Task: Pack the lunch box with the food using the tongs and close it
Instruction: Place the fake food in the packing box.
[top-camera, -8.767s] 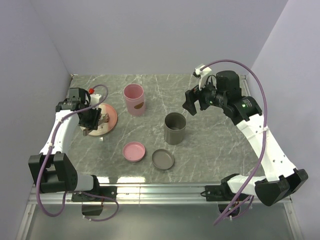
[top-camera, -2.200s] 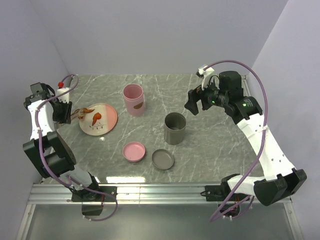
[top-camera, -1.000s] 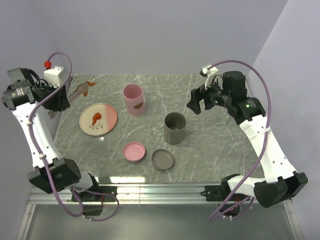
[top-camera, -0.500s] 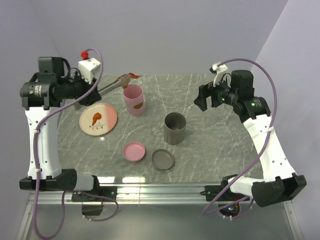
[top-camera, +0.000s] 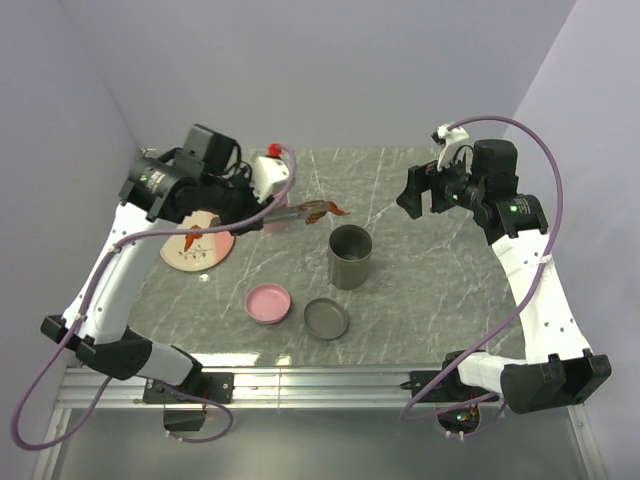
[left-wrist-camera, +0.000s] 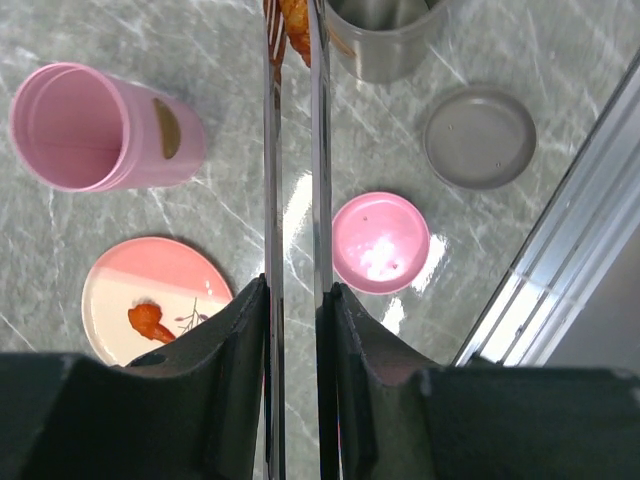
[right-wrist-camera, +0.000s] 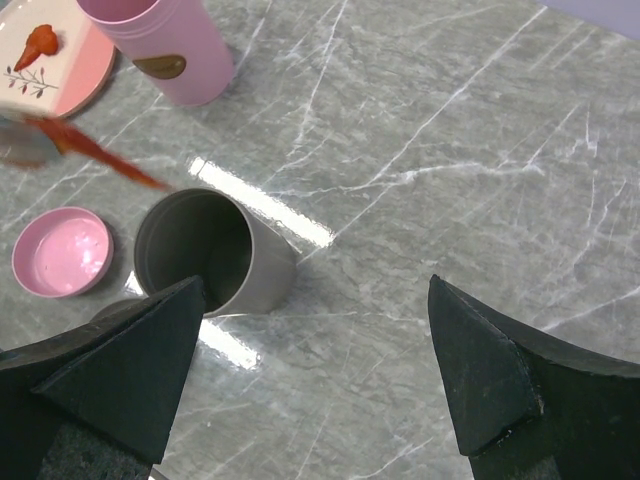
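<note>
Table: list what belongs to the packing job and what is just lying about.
In the job: tongs, gripped shrimp piece, grey container, grey lid, plate, second shrimp piece.
Lying about for now, apparently: pink container, pink lid.

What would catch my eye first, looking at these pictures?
The left gripper pinches long silver tongs, whose tips hold an orange shrimp piece in the air close to the open grey cup mid-table. Another orange piece lies on the pink plate at the left.
</note>
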